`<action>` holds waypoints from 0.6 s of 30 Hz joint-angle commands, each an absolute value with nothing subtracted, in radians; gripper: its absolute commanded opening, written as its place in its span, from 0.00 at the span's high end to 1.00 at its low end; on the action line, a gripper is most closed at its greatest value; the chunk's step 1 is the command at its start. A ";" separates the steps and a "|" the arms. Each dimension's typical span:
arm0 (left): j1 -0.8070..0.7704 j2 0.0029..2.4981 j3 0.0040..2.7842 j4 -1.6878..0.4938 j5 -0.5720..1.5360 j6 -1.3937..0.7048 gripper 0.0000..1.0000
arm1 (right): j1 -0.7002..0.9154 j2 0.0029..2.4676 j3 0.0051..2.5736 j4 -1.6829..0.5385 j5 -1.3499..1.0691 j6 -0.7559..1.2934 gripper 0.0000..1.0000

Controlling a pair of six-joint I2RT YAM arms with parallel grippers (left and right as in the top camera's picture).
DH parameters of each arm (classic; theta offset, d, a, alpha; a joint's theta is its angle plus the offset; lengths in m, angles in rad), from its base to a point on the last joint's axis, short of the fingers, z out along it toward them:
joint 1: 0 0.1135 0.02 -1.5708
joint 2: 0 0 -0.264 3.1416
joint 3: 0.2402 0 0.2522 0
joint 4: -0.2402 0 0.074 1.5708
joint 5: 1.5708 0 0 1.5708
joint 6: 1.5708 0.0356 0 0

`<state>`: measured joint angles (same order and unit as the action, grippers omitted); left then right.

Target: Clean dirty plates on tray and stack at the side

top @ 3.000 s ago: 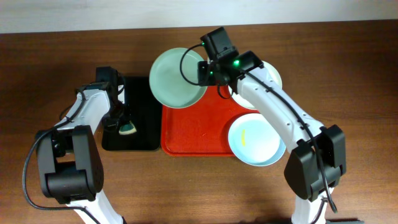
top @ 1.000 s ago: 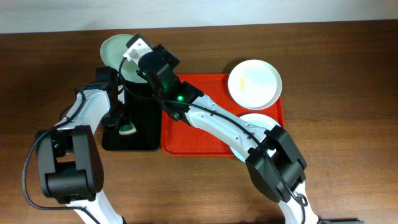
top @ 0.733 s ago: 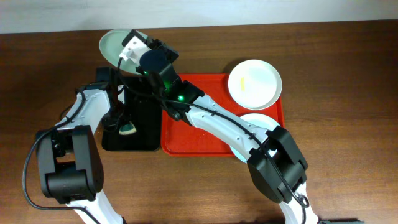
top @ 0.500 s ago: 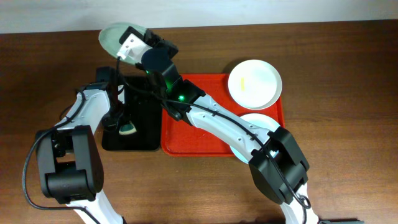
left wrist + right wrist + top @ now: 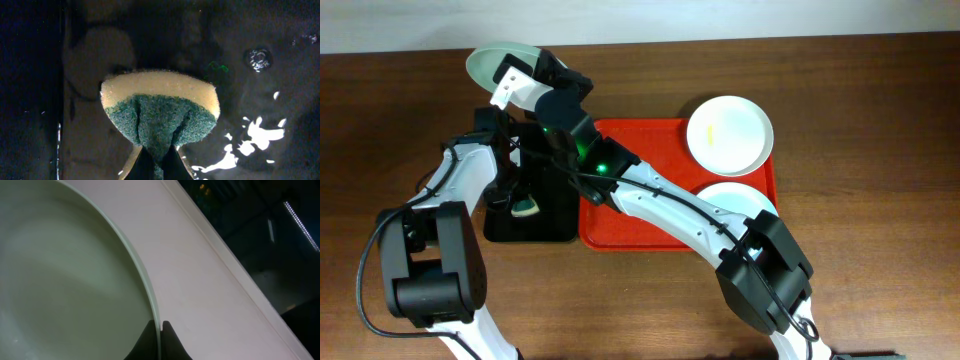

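My right gripper (image 5: 532,62) is shut on the rim of the mint green plate (image 5: 490,62) and holds it tilted up at the far left, behind the black tray (image 5: 552,190). In the right wrist view the plate (image 5: 65,280) fills the left side, its rim between the fingers (image 5: 160,330). My left gripper (image 5: 523,200) is shut on a yellow and green sponge (image 5: 160,115) over the black tray. The white plate (image 5: 730,132) with a yellow smear sits at the far right of the red-orange tray (image 5: 640,215). The light blue plate (image 5: 745,200) lies at its near right, partly under my right arm.
The black tray's wet floor (image 5: 260,75) shows in the left wrist view. The brown table (image 5: 880,200) extends right of the red-orange tray. A pale wall edge (image 5: 210,270) shows behind the green plate.
My right gripper has carried the mint green plate from over the red-orange tray to the far left behind the black tray, tilting it up. The left arm has not moved.
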<state>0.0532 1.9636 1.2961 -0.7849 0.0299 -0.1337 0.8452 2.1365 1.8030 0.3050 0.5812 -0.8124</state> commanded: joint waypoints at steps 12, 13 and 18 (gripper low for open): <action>0.060 1.979 1.308 -0.786 0.030 -0.118 1.00 | 0.847 2.086 1.824 0.315 0.607 -0.808 0.96; 0.060 1.979 1.308 -0.786 0.030 -0.118 1.00 | 0.847 2.086 1.824 0.315 0.608 -0.808 0.96; 0.060 1.979 1.308 -0.786 0.030 -0.118 1.00 | 0.847 2.086 1.824 0.303 0.607 -0.808 0.96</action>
<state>0.0532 1.9636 1.2961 -0.7849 0.0299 -0.1333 0.8452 2.1365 1.8030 0.3031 0.5869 -0.8154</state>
